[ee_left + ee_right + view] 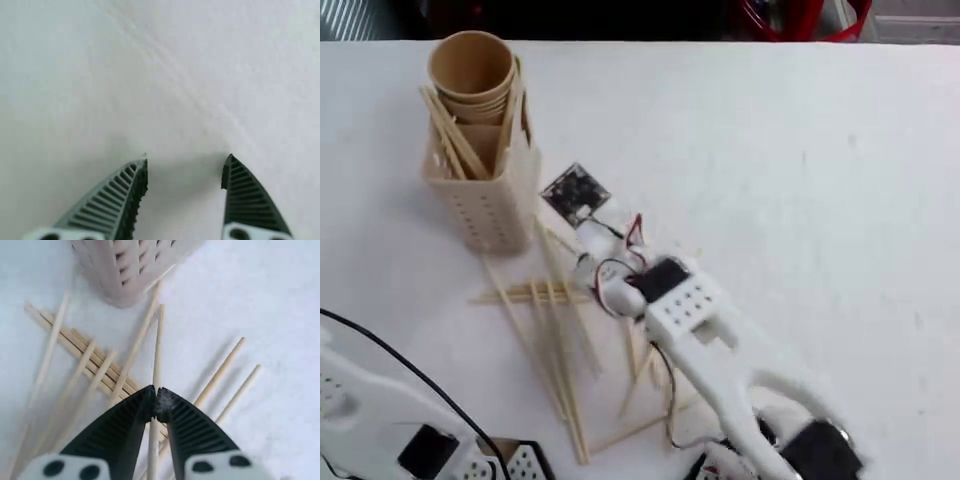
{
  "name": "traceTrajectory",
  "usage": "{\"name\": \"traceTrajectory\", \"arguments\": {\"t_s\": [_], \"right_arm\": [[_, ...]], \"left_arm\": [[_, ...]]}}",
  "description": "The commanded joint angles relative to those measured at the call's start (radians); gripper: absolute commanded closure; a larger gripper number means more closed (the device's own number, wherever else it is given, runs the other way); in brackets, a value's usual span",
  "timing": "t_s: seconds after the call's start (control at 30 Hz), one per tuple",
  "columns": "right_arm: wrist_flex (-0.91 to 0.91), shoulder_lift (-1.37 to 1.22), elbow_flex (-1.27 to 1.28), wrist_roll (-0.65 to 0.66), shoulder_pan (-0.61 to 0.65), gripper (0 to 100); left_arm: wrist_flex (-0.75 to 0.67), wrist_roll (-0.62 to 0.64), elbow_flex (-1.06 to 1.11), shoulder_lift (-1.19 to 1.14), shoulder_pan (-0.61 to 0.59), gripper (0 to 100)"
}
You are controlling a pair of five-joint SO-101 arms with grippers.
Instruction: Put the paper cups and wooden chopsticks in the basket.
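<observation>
A white table (820, 150) spreads under everything; a red curved object (790, 30) sits beyond its far edge

My gripper (156, 401) is pinched tight on one wooden chopstick (158, 350), which runs up between my dark ribbed fingers (125, 427) toward the basket (131, 270). A second stick (136, 342) lies just beside it, its far end at the basket's foot. More loose chopsticks (85, 352) lie crossed on the white table (260, 300) on one side of me, and a separate pair (222, 369) lies on the other.
</observation>
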State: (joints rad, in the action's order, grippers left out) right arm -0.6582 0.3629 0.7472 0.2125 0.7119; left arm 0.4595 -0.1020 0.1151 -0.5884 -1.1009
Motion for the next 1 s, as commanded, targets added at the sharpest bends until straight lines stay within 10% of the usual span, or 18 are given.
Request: {"name": "traceTrajectory", "arguments": {"t_s": [0.0, 0.23, 0.6, 0.97], "right_arm": [[-0.099, 0.326, -0.011, 0.0, -0.012, 98.2], [-0.249, 0.464, -0.012, 0.038, -0.108, 97.9], [-0.263, -0.2, -0.233, 0.04, -0.031, 70.3], [-0.196, -0.588, -0.43, -0.06, -0.074, 66.1]], "left_arm": [[-0.04, 0.014, -0.003, -0.015, 0.019, 76], [-0.037, 0.014, -0.003, -0.015, 0.019, 76], [-0.037, 0.015, -0.003, -0.015, 0.021, 76], [-0.037, 0.015, -0.003, -0.012, 0.015, 76]]}}
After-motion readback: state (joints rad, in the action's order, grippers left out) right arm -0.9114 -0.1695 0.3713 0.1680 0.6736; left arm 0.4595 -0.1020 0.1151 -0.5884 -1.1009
